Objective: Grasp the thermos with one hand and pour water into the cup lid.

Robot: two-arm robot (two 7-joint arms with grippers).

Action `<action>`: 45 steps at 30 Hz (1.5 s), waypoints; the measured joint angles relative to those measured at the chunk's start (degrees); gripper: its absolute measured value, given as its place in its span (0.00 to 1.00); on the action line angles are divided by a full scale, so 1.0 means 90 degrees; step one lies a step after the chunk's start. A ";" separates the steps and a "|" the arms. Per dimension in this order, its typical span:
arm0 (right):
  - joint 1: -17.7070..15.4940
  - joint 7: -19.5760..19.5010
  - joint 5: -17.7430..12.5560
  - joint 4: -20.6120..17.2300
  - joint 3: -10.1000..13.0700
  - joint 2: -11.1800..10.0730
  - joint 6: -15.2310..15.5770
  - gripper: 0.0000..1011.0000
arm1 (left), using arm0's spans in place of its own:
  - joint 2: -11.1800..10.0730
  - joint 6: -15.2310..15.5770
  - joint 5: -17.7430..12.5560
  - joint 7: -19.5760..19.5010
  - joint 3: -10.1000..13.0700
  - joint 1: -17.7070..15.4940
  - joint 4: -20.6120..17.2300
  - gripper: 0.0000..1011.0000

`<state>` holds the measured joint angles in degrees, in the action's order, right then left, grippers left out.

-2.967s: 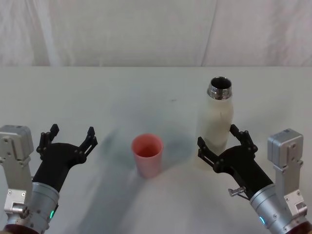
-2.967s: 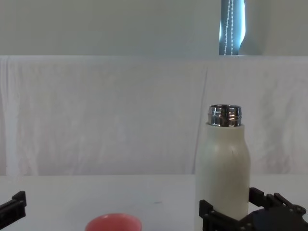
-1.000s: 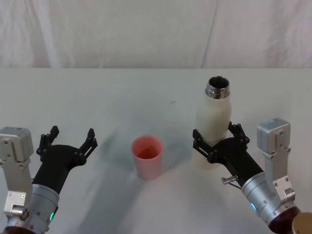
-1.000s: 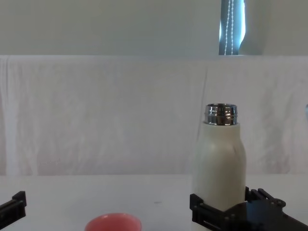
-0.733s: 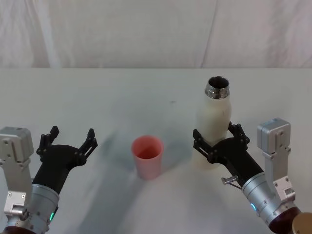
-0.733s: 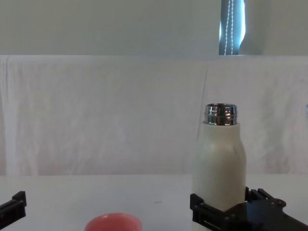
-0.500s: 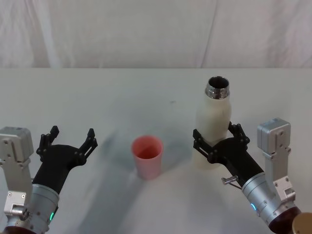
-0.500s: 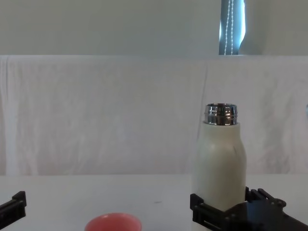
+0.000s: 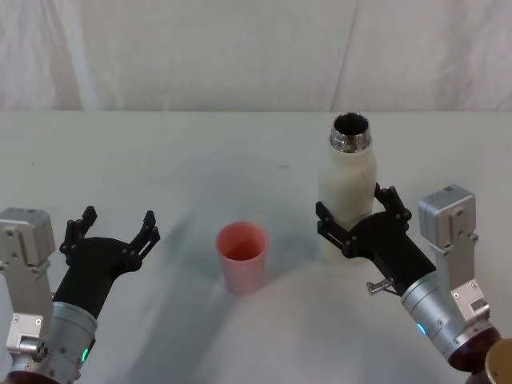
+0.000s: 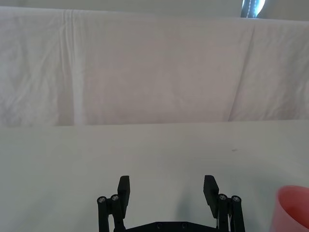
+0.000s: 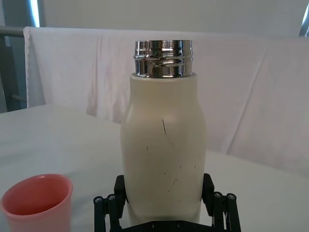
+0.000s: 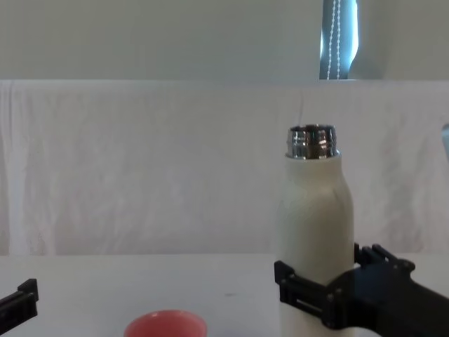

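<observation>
Right gripper was clamped around the lower body of the thermos, held upright just right of the cup lid. Left gripper, fingers spread, idled well left of the cup lid. Grasping looked done; next likely came carrying the neck over the cup lid and tilting slowly.

Thermos — matt cream body, fine scuffs; polished threaded steel neck. Cup lid — smooth pink plastic. Right gripper — matt black plastic.
</observation>
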<state>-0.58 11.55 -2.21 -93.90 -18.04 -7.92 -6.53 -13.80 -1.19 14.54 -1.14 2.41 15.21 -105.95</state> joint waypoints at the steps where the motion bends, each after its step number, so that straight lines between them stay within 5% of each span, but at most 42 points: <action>1: 0.0009 0.0000 0.0030 -0.0017 -0.0002 -0.0013 0.0001 0.95 | 0.0000 0.0000 0.0000 0.0000 0.0000 0.0000 0.0000 0.99; 13: 0.0055 -0.0038 0.0307 -0.0211 0.0012 -0.0146 0.0110 0.95 | 0.0000 0.0000 0.0000 0.0000 0.0000 0.0000 0.0000 0.99; 45: 0.0456 -0.0302 0.3260 -0.0831 -0.0581 -0.0898 0.0929 0.95 | 0.0000 0.0000 0.0000 0.0000 0.0000 0.0000 0.0000 0.99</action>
<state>3.53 8.83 27.13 -101.38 -23.27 -16.00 1.83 -13.81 -1.19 14.54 -1.14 2.41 15.21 -105.95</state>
